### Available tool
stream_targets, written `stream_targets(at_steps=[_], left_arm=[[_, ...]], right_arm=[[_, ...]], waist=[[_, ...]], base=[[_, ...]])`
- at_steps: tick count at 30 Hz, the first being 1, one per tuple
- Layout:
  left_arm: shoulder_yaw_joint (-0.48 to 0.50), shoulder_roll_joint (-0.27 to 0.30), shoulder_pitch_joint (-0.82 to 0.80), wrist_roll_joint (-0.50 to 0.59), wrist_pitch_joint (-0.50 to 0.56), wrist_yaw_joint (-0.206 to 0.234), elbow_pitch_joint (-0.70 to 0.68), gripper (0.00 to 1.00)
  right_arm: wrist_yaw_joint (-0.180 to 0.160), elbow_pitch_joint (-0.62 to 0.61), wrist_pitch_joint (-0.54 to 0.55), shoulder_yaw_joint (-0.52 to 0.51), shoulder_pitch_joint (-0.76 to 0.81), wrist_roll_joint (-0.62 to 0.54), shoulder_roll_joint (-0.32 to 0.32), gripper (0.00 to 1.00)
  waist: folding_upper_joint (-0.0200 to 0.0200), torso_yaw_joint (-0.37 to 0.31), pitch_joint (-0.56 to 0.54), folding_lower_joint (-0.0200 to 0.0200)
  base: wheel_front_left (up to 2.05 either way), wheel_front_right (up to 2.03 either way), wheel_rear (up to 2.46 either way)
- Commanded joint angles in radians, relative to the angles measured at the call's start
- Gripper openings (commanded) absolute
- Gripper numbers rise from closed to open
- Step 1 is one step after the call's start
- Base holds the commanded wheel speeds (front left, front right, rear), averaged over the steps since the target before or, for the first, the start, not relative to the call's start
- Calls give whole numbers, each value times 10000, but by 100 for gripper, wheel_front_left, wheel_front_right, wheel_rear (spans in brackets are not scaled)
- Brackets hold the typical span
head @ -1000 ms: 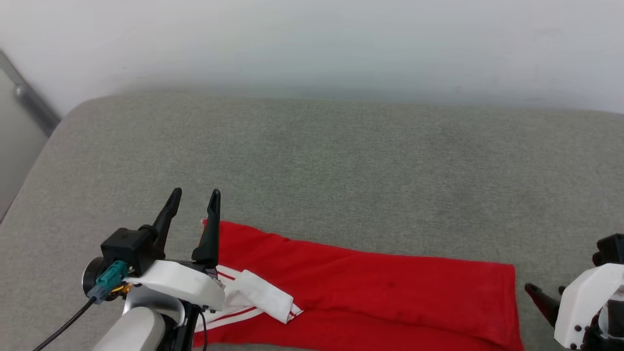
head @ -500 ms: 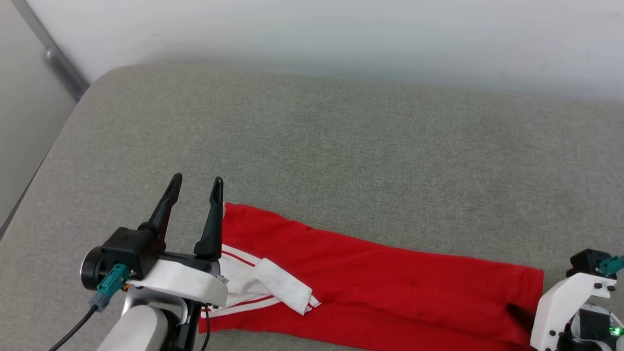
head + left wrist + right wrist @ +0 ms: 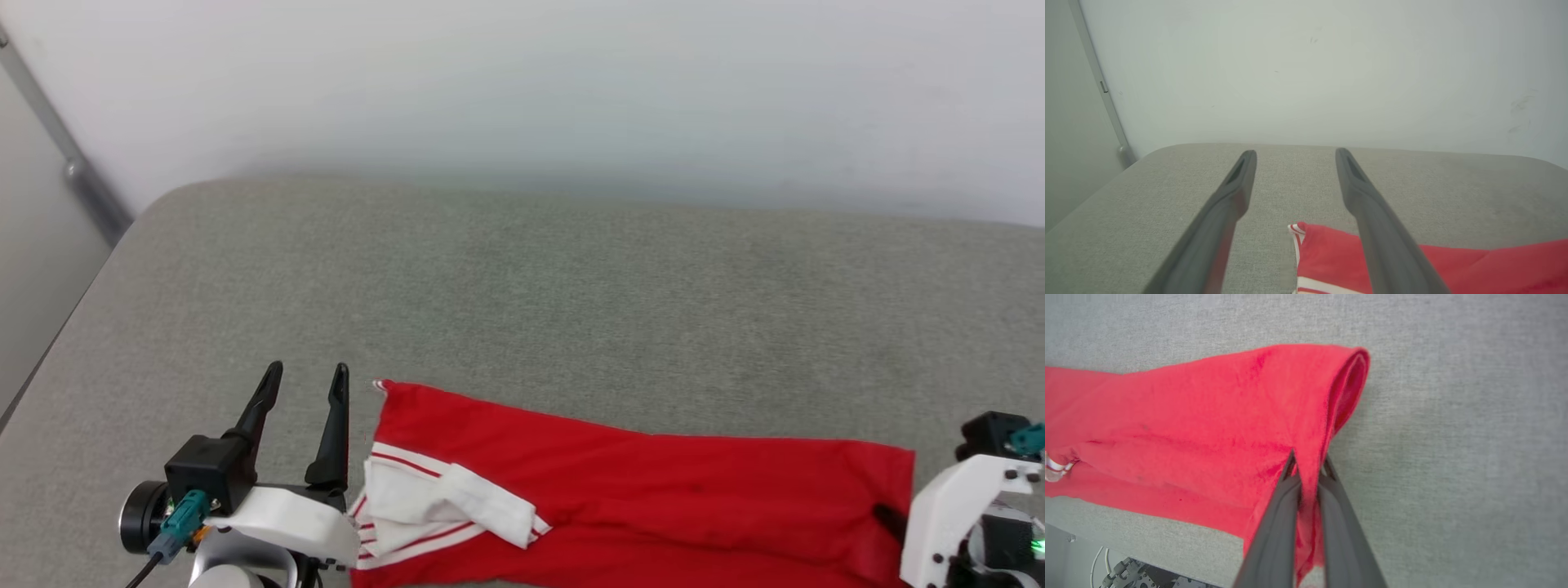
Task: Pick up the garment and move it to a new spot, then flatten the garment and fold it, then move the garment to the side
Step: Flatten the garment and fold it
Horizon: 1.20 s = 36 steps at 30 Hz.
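The white wall (image 3: 522, 82) was the biggest thing, and it stood far behind the garment (image 3: 653, 490); the grey pad (image 3: 571, 286) lay under the garment and ran out wide past it toward the wall; the garment was a long red strip, folded over, lying along the near edge of the pad, with most of the pad bare behind it; a thin grey rail (image 3: 77, 171) ran down beside the wall, well away to the left of the garment; the left gripper (image 3: 309, 367) sat just beside the garment's left end, with its two dark fingers pointing toward the wall; its jaws were spread wide and had hold of nothing, and in the left wrist view the grey pad showed between them, with the garment's left end low down by one finger; the right gripper (image 3: 1309, 457) was at the garment's right end; its jaws were pressed close together with a fold of the red cloth pinched between them; next to the pinch the garment's right edge curled over like a little tunnel; a white sleeve (image 3: 465, 506) lay bunched on top of the garment near its left end; thin red-and-white stripes (image 3: 408, 545) ran along the sleeve's edge.
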Motion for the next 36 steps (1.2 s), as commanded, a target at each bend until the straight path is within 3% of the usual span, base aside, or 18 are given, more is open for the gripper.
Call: stream_targets(at_steps=[1,12,20,25,36], left_arm=[[23,14,98,-55,-31,53,28,100],[-67,85,386,-58,-3,76,210,100],[-164,101,284,-84,93,63,183,100],[-281,87,160,-59,201,5,89,100],[-678,-35,-177,-27,536,-152,80,100]], right_arm=[[-7,-19,19,-155,129,-18,-75,0],[-6,-615,442,-3062,473,-479,485,0],[-6,-441,1604,-4060,-582,2096,1389,0],[-4,1085,1792,-2720,-1037,5261,1398,0],[-4,2803,-708,2663,-1686,9293,1401,0]], waist=[[0,-168,-135,0],[0,-614,-325,0],[0,-736,-327,0],[0,-551,-292,0],[0,327,-194,0]], base=[[0,0,0],[0,0,0],[0,0,0],[0,0,0],[0,0,0]])
